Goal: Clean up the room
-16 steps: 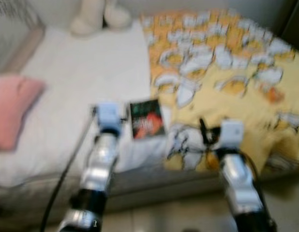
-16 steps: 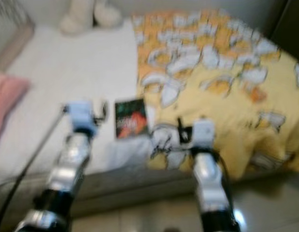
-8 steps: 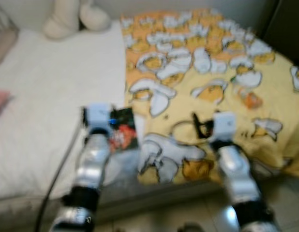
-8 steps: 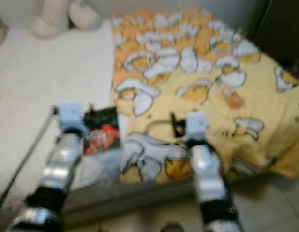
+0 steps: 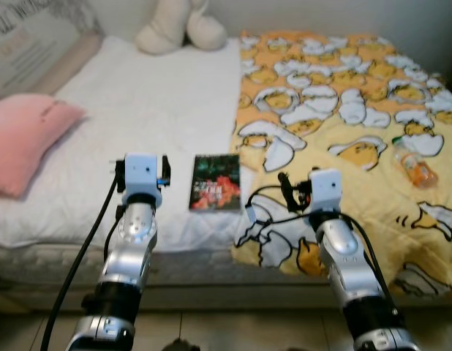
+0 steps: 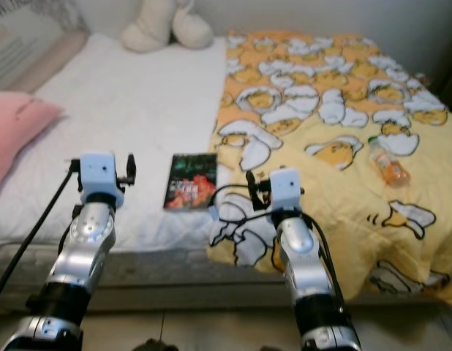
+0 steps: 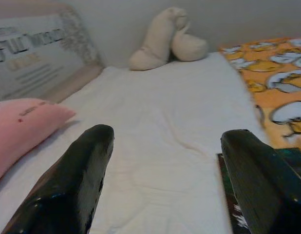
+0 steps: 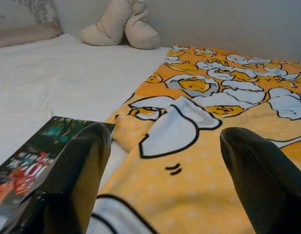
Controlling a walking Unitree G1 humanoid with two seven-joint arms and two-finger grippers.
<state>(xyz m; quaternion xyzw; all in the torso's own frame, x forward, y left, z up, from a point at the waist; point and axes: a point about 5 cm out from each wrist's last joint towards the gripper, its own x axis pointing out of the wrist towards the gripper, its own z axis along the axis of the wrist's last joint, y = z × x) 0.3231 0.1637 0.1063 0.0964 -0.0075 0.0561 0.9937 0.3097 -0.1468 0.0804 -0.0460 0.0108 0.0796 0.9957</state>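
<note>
A dark book [image 5: 216, 182] with a red and green cover lies flat on the white sheet [image 5: 153, 102] near the bed's front edge. An orange bottle [image 5: 414, 162] rests on the yellow patterned blanket [image 5: 343, 110] at the right. My left gripper [image 7: 167, 135] is open and empty, held over the bed's front edge just left of the book [image 7: 267, 185]. My right gripper [image 8: 165, 134] is also open and empty, over the blanket's near edge just right of the book [image 8: 36, 161]. Both wrists [image 5: 142, 174] [image 5: 322, 189] are raised side by side.
A pink pillow [image 5: 25, 139] lies at the bed's left, with a printed cushion [image 5: 32, 36] behind it. A cream plush toy [image 5: 181, 25] sits against the far wall. The mattress front edge [image 5: 189, 259] runs across below the arms, above a tiled floor [image 5: 233, 333].
The whole picture swung sideways and back as the camera moved, and it is sharp now. Both arms have shifted and turned a little but stay raised. The book lies where it was on the sheet.
</note>
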